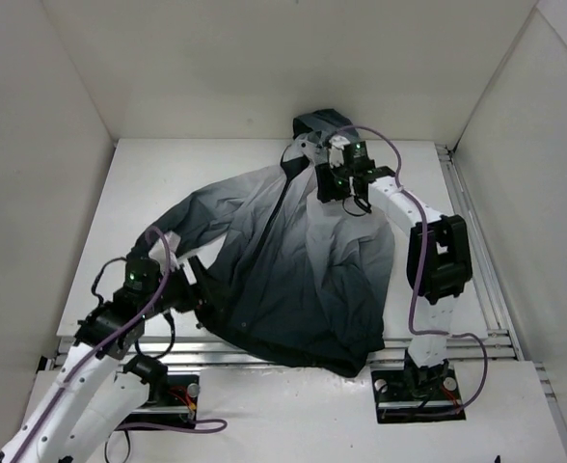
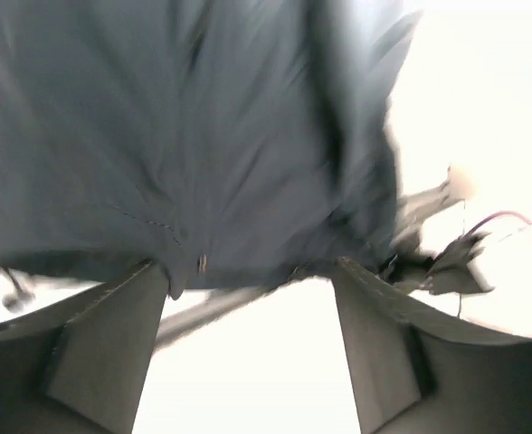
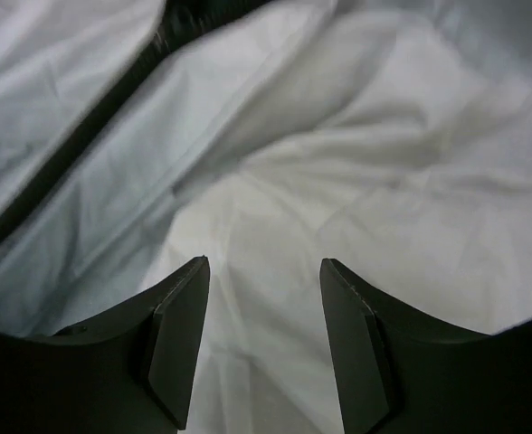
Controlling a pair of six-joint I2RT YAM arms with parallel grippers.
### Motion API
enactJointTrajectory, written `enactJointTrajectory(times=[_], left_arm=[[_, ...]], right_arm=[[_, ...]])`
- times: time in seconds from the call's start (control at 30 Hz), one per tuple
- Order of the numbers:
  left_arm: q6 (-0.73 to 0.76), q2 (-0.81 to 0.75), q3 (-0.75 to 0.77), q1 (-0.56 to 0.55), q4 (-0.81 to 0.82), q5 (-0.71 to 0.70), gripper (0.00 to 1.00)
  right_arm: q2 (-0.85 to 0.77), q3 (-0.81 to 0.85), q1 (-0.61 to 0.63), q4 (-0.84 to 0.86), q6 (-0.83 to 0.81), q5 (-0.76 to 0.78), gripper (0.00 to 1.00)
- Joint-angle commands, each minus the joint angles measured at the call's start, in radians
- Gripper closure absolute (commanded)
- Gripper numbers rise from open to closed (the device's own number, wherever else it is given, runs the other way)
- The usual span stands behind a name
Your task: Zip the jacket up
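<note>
one thin hooded jacket [image 1: 303, 270], fading from light grey to dark charcoal, with one dark zipper [image 3: 76, 149]. one white desk [image 1: 168, 183]. two white jointed robot arms [image 1: 438, 256]. two tools, one left tool [image 1: 189, 285] and one right tool [image 1: 346, 188], each with two dark fingers [image 3: 180, 334], four in all. two purple cables [image 1: 414, 309].

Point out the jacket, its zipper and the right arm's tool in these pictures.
jacket [image 1: 312, 280], top external view, on the dark lower front panel.
zipper [image 3: 85, 136], right wrist view, on the dark strip crossing the pale fabric.
right tool [image 3: 261, 271], right wrist view, midway between its two open fingertips.
</note>
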Motion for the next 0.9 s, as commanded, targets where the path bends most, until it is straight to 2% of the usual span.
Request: enactJointTrajectory(times=[0.0, 0.03, 0.1, 0.17, 0.27, 0.3, 0.53, 0.67, 0.77, 0.8, 0.87], left_arm=[[0.124, 0.129, 0.236, 0.003, 0.042, -0.116, 0.30], [0.156, 0.176, 0.318, -0.007, 0.042, -0.127, 0.28], [0.239, 0.316, 0.382, -0.020, 0.078, -0.167, 0.22], [0.272, 0.421, 0.451, -0.033, 0.167, -0.175, 0.21], [0.321, 0.721, 0.586, -0.063, 0.226, -0.183, 0.20], [0.345, 0.778, 0.627, -0.077, 0.229, -0.186, 0.20], [0.471, 1.220, 0.945, -0.143, 0.296, -0.276, 0.19], [0.539, 1.459, 1.086, -0.155, 0.310, -0.383, 0.20], [0.568, 1.572, 1.177, -0.155, 0.306, -0.377, 0.28], [0.571, 1.593, 1.204, -0.155, 0.301, -0.374, 0.42], [0.543, 1.630, 1.206, -0.155, 0.267, -0.344, 0.62]], right_arm=[[-0.185, -0.122, -0.010, 0.096, 0.105, 0.035, 0.51], [-0.210, -0.156, -0.008, 0.107, 0.143, 0.076, 0.50], [-0.278, -0.234, -0.010, 0.115, 0.182, 0.109, 0.48], [-0.350, -0.309, -0.015, 0.115, 0.255, 0.141, 0.45], [-0.449, -0.406, -0.019, 0.118, 0.366, 0.144, 0.43], [-0.472, -0.427, -0.010, 0.118, 0.398, 0.147, 0.43], [-0.702, -0.621, 0.013, 0.115, 0.454, 0.113, 0.39], [-0.829, -0.676, 0.012, 0.100, 0.443, 0.049, 0.38], [-0.888, -0.702, 0.022, 0.078, 0.437, 0.021, 0.37], [-0.898, -0.704, 0.022, 0.064, 0.434, 0.021, 0.37], [-0.917, -0.698, 0.030, 0.046, 0.414, 0.024, 0.37]])
